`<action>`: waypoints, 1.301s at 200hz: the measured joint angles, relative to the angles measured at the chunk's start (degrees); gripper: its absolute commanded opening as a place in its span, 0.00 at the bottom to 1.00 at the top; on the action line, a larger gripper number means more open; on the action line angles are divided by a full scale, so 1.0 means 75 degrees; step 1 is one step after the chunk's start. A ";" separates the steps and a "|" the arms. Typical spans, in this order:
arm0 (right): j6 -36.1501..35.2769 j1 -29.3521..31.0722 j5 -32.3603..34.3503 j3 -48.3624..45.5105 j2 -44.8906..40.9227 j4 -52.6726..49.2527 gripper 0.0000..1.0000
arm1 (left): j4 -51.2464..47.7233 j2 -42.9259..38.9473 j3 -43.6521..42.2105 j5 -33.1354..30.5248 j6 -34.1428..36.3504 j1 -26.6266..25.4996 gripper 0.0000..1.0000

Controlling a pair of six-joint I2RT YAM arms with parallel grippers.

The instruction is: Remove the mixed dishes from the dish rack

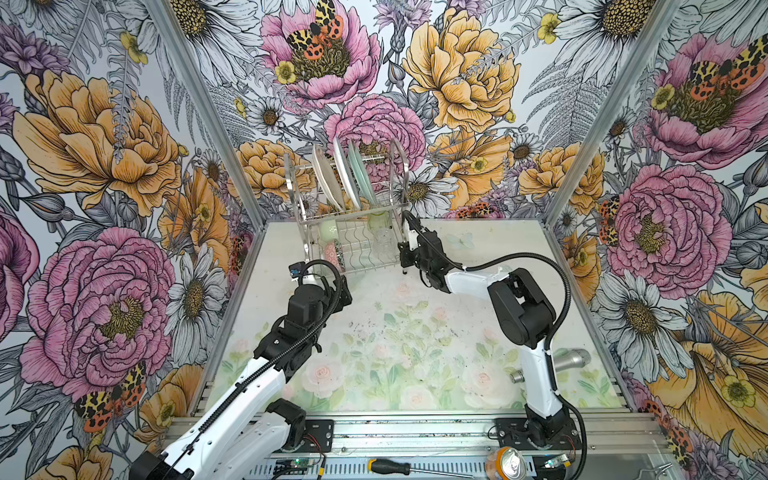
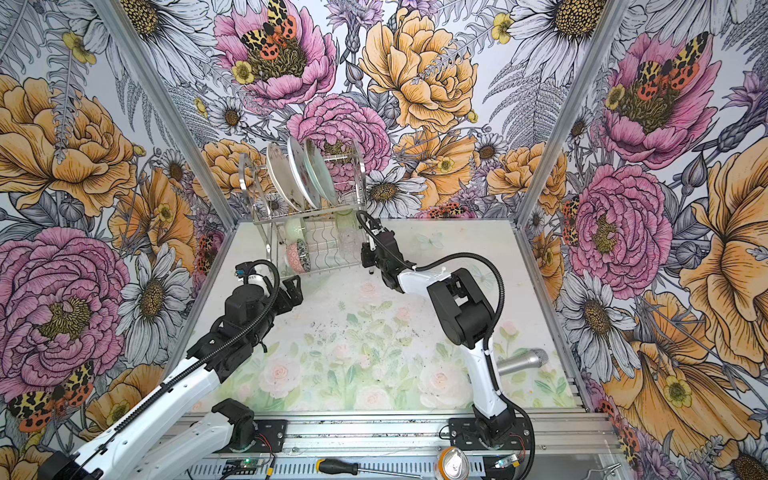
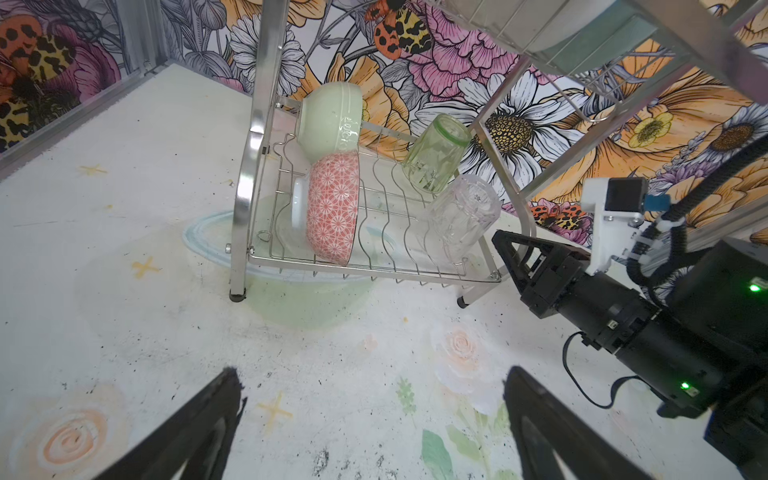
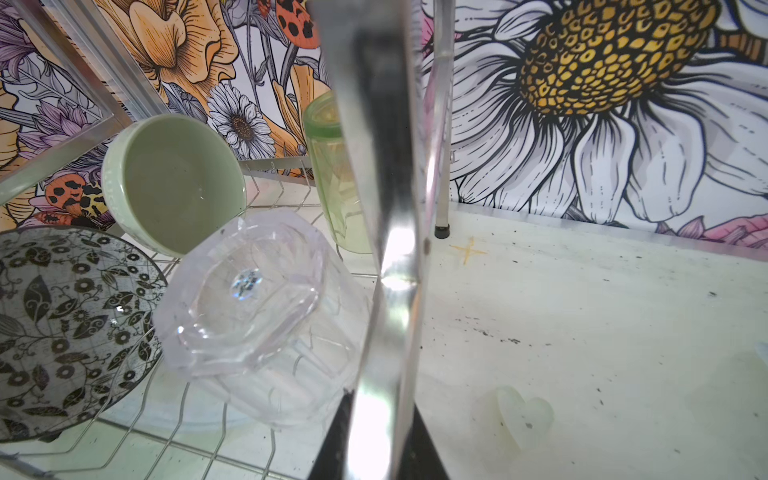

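2 arms, 2 jobs, looked like. The right gripper (image 4: 380,415) was pinched onto the front right leg of the dish rack (image 3: 249,187), with the steel strip running straight between its fingers, so I'd guess it was bracing the thing. The left gripper (image 3: 374,386) was spread as wide as it goes, empty, well above the table just in front of the bottom shelf.

Nothing was unloaded yet. 3 plates (image 1: 344,172) stood on edge up top. Below, the pale green bowl (image 3: 330,120) sat right against the patterned bowl (image 3: 332,208), with the green tumbler (image 3: 436,153) and clear glass (image 3: 461,216) toward the right end.

If it were me: hold that leg firm but don't drag it, or the plates rattle. Bring the left in on the patterned bowl's rim, 1 finger inside and 1 outside, then lift out toward the front, staying under the top shelf.

Pose-wise, the left arm was stretched forward with its wrist about level. The right had its elbow bent up, forearm reaching in toward the rack.
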 measured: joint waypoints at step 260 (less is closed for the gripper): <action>0.0332 0.0038 0.1705 -0.4884 -0.3561 0.0822 0.00 | -0.0283 -0.0554 0.0000 0.0108 0.0239 -0.0012 0.99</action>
